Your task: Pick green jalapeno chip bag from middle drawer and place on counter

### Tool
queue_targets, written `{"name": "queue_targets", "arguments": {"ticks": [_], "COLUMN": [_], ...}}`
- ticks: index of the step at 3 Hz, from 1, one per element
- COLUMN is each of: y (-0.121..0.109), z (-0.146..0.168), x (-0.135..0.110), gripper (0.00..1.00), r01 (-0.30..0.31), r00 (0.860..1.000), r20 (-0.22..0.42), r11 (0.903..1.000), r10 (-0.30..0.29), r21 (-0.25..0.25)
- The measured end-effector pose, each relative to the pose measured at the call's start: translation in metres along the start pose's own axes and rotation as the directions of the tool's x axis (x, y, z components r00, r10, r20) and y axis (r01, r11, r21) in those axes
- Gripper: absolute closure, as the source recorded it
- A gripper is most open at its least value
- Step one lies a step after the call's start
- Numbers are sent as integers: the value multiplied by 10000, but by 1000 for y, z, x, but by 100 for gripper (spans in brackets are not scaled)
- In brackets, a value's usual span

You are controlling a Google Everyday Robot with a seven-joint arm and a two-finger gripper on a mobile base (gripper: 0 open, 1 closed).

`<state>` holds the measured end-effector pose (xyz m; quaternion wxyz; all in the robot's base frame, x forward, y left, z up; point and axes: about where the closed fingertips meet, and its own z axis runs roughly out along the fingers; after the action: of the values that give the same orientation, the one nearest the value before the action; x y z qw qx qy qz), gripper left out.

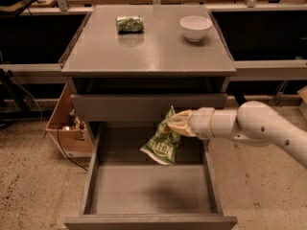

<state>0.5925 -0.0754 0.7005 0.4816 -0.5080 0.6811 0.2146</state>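
Note:
My gripper point(173, 123) is shut on the top edge of the green jalapeno chip bag point(162, 143), which hangs down from it above the open middle drawer point(148, 190), near the drawer's back. The bag is clear of the drawer floor. My white arm reaches in from the right. The counter point(148, 47) is the grey top of the cabinet, higher up and behind the bag.
A smaller rolled-up green packet point(130, 24) and a white bowl point(195, 28) stand at the back of the counter. A shut shallower drawer front point(148, 107) is just behind the bag. An open cardboard box point(68, 126) sits on the floor left of the cabinet. Wooden benches run behind.

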Motion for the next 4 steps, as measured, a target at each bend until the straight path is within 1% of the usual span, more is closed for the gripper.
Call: {"name": "queue_targets", "arguments": {"ticks": [1,2,3,4], "y": [-2,2,7,14], "z": [-25,-57,-96,-116], "x": [-51,-107,-179,-219], "gripper": [100,100,100,100], "r01": [817,1847,3305,4101], "r00": [9966,9824,9411,9053], "r20": [60,46,45,59], "r11": [9954,9758,9222,8777], "r10": [-821,-1866,-3382,-4247], "r21": [500,1174,2011,2479]}}
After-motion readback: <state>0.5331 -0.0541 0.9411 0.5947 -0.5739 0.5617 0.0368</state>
